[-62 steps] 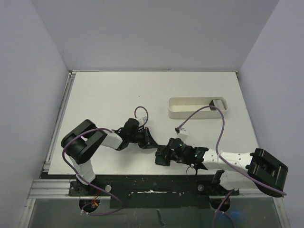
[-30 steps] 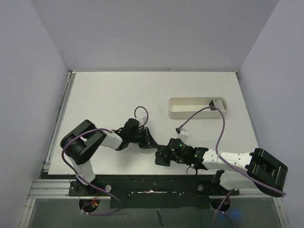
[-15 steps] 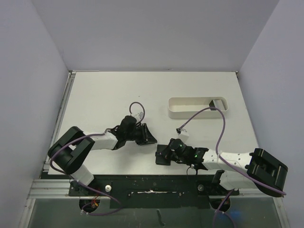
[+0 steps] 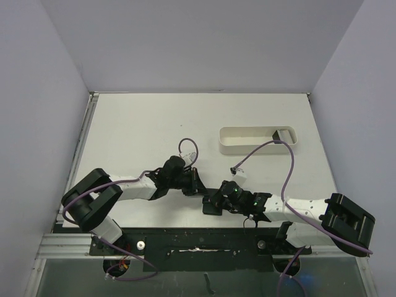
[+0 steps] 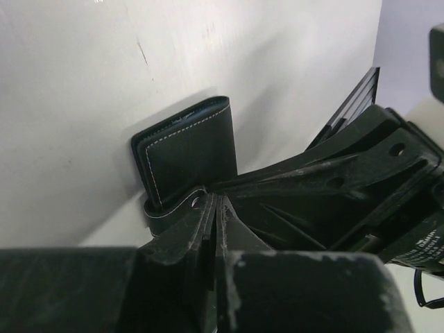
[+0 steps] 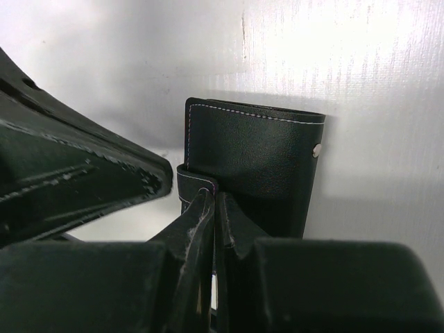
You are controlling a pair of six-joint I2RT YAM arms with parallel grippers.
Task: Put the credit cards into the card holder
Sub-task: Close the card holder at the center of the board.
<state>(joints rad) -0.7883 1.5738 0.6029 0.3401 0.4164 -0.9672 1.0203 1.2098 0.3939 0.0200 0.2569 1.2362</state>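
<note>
Black stitched leather-like material is seen in the card holder (image 5: 187,149), which lies folded shut on the white table (image 4: 154,124) near its front edge, between the two arms. It is judged to be light and supple, likely to slide or flop if only one side is pulled, so one flap should be pinned while the other is lifted by the thin snap tab (image 6: 194,182) or by a free edge. The right gripper (image 6: 211,205) is closed tight with the tab pinched at its tips. The left gripper (image 5: 214,208) is likewise closed, seemingly on the same strap. A grey credit card (image 4: 284,133) is seen at the right end of the white tray (image 4: 247,131), well apart. Compared with half a second earlier, the left arm has been brought back in against the holder, while the right arm is unmoved.
</note>
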